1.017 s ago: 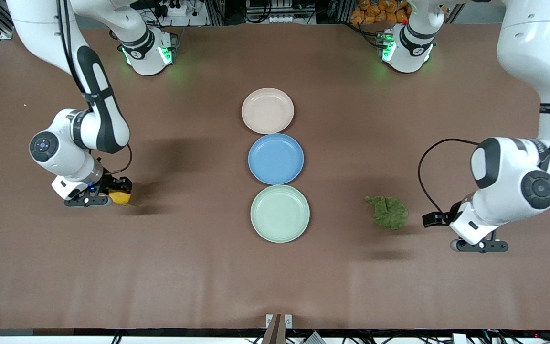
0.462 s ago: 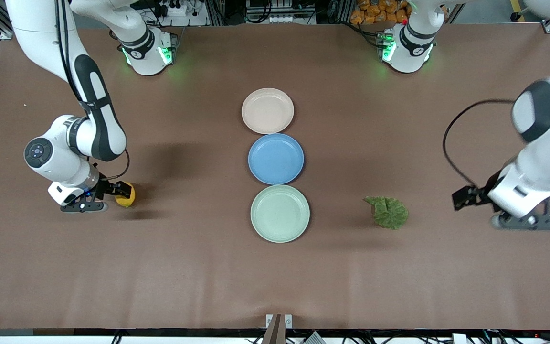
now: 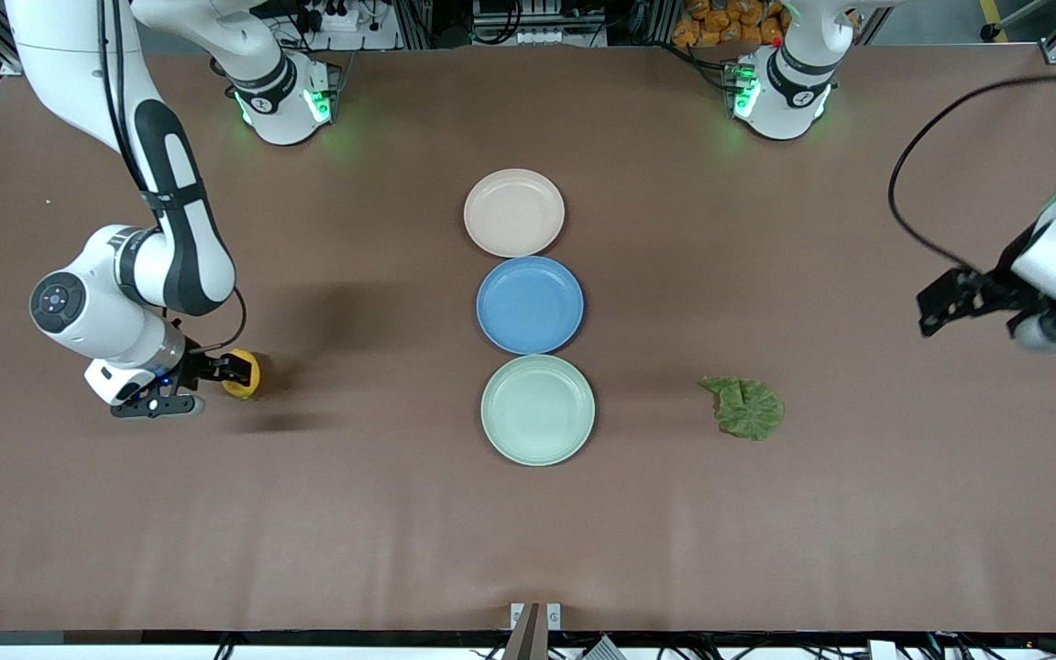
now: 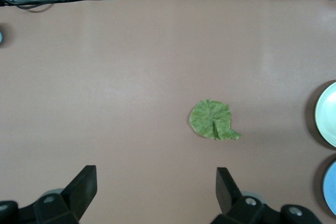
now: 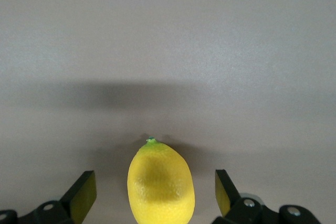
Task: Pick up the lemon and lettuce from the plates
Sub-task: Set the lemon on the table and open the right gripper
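Right tool point(image 3: 221, 379) spread, lemon point(image 3: 242, 374) on tabletop point(image 3: 381, 513) btwn its fingers, no contact seen. Left tool point(image 4: 156, 195) spread, up over tabletop's left-arm end; lettuce point(image 3: 744, 406) lies on tabletop well apart from it, beside mint plate point(image 3: 538, 410). Beige plate point(image 3: 514, 213) bare.

This is a robotics lab, not a home or a kitchen. Two white industrial arms point(image 3: 170, 229) stand bolted at the 12 o'clock edge of a wide desk point(image 3: 354, 513) under a plain brown cover, each base ring lit green point(image 3: 285, 101). Past that edge, at 12 o'clock, run aluminium frame rails point(image 3: 418, 23), power strips and loose black cables point(image 3: 326, 18). More cabling and a small bracket point(image 3: 534, 619) sit at the 6 o'clock edge. The plates point(image 3: 537, 410) in the middle lie in a neat staged row, and the lemon point(image 3: 244, 374) and lettuce point(image 3: 746, 408) look like plastic props.
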### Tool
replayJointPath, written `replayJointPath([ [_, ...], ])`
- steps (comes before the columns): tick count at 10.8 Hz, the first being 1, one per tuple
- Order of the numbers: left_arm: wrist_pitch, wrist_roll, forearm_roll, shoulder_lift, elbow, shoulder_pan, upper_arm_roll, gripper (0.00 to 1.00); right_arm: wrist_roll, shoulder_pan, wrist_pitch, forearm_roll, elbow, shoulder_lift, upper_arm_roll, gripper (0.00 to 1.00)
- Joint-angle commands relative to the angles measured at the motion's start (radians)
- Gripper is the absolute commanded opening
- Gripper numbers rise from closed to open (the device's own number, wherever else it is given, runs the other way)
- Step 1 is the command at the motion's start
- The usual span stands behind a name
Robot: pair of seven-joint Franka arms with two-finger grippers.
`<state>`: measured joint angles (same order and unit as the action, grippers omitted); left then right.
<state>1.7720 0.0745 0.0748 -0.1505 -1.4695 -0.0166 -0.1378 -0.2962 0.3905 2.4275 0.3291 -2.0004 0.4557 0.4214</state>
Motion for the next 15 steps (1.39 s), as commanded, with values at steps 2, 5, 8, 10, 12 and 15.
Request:
replayJointPath([
  [2,-0.103,-0.016,0.005,0.1,-0.017,-0.003,0.006,1.0,-0.084,-0.015,-0.146,0.013,0.005,-0.049,-0.003,1.0],
  [5,-0.198,-0.019,-0.003,0.14,-0.02,0.0,-0.005,1.0,-0.182,-0.018,-0.15,0.008,-0.11,-0.144,-0.003,1.0],
  [8,-0.235,-0.019,-0.073,0.15,-0.025,-0.002,0.0,1.0,-0.185,-0.018,-0.153,0.001,-0.237,-0.26,-0.004,1.0],
  [10,-0.235,-0.019,-0.075,0.154,-0.031,-0.005,-0.012,1.0,-0.185,-0.027,-0.165,-0.008,-0.242,-0.276,-0.006,1.0],
  [12,-0.232,-0.019,-0.075,0.154,-0.035,-0.028,-0.016,1.0,-0.178,-0.079,-0.163,-0.01,-0.235,-0.282,-0.05,1.0],
  [15,-0.211,-0.024,-0.069,0.167,-0.081,-0.031,-0.035,1.0,-0.131,-0.344,-0.159,-0.059,-0.215,-0.285,-0.329,1.0],
])
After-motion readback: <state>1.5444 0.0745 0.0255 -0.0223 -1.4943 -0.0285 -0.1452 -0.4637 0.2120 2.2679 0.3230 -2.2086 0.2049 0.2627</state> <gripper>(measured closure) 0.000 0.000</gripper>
